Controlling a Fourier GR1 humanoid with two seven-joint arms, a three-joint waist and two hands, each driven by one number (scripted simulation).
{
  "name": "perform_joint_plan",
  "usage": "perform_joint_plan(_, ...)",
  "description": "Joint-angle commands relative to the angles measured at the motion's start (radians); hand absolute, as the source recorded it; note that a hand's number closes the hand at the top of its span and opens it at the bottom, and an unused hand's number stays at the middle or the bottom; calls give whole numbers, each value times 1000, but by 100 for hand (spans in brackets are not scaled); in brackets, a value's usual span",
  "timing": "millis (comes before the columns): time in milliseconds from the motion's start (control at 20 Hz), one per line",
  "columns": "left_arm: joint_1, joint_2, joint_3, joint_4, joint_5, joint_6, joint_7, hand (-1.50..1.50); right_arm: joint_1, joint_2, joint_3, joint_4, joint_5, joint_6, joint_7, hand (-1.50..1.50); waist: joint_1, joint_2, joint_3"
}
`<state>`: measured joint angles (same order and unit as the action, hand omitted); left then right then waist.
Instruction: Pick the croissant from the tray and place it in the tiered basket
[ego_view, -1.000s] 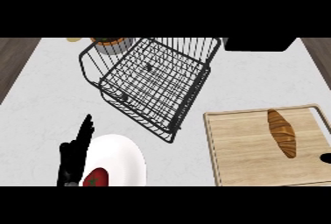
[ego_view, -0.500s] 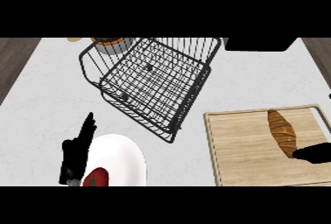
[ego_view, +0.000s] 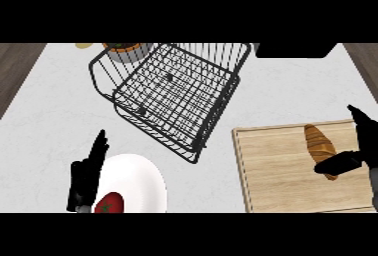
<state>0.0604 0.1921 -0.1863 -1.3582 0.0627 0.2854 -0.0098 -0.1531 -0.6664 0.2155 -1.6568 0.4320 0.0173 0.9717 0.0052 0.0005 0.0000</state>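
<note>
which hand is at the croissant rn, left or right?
The right hand, open beside the croissant on the wooden tray. The left hand rests open by the white plate, far from it.

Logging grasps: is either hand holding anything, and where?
Nothing held. Right hand is open beside the croissant on the tray; left hand rests open.

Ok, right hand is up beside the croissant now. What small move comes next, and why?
Probably close the right hand around the croissant. The croissant lies flat on the wooden tray, and the hand is open at its right side, thumb near the lower end, not yet wrapped round it. The tiered basket waits up-left. The left hand rests open by the plate.
</note>
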Motion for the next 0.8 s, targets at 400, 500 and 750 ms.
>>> perform_joint_plan(400,39,7,50,30,-1,-51,-60,0,-33,113,41,115,75,160,105,-150,-1,0,-1)
perform_joint_plan(500,71,-27,2,-88,-39,-13,30,0,-67,100,-45,155,48,211,50,-150,0,-1,0)
perform_joint_plan(750,6,-24,61,41,-30,-64,-42,0,-126,172,-43,196,92,241,83,-150,-2,0,0)
